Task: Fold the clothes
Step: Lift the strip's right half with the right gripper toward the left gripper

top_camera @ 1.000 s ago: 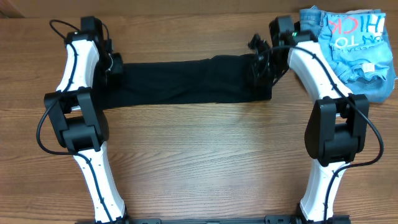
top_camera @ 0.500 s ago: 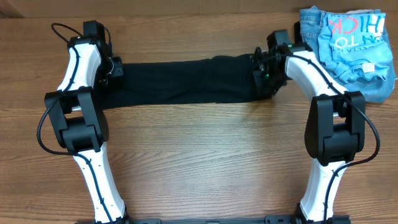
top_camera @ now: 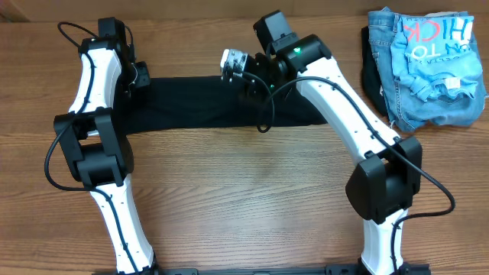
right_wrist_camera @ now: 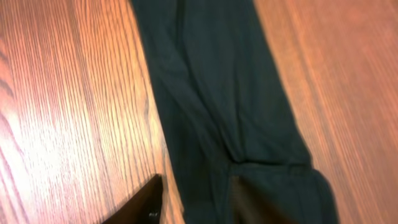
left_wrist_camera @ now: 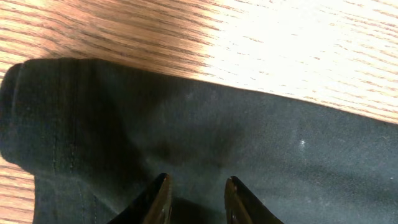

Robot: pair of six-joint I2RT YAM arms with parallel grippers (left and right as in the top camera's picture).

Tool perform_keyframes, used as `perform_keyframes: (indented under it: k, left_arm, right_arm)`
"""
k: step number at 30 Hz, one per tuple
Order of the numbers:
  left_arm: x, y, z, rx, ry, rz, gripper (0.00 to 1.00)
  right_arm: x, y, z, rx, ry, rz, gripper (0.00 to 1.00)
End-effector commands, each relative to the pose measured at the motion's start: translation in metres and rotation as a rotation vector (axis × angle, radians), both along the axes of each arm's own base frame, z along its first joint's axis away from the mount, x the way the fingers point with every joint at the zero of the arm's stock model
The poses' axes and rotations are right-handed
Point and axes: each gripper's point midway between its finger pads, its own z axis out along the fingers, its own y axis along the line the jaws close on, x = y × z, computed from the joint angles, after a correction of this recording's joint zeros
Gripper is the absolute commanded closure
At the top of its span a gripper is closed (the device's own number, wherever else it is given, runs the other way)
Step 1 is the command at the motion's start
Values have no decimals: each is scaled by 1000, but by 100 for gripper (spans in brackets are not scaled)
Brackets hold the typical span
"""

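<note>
From above, the black T-shirt (top_camera: 206, 103) lies on the tabletop (top_camera: 244, 198) as a long flat band. It runs from left to right in the far half. My left arm (top_camera: 95, 84) stands at the left end of the band, and my right arm (top_camera: 336, 99) reaches across above its middle part. In the far right corner, apart from the band, there is a pile of blue jeans (top_camera: 397, 107) with a light blue printed shirt (top_camera: 435, 46) on top.

In the left wrist view, my left tool (left_wrist_camera: 196, 202) has its two fingertips (left_wrist_camera: 158, 199) apart, low over the black cloth. Cloth shows in the gap between them, but I cannot tell if they touch it. The stitched end of the band is at the left, and bare wood lies beyond it.

In the right wrist view, my right tool (right_wrist_camera: 193, 202) is also spread. One fingertip (right_wrist_camera: 149, 199) is over bare wood, just beside the edge of the shirt. The other is over the cloth and hard to see against the dark.
</note>
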Motion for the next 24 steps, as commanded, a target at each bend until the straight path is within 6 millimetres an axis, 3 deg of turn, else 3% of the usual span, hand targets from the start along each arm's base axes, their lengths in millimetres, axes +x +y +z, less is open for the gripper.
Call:
perform_keyframes:
  k: [1, 4, 9, 16, 24]
  left_arm:
    - [6, 1, 5, -11, -23, 12, 67]
    - [6, 1, 5, -11, -23, 11, 66]
    - [6, 1, 5, -10, -24, 12, 66]
    - [6, 1, 5, -10, -23, 11, 62]
    - [5, 1, 5, -10, -18, 8, 63]
  right_arm:
    - [0, -3, -35, -32, 40, 38, 42]
    - [1, -1, -50, -39, 37, 71, 33]
    - [-2, 8, -68, -11, 44, 168, 41]
    - [6, 14, -92, -5, 47, 171, 60]
    - [19, 20, -101, 12, 7, 171, 61]
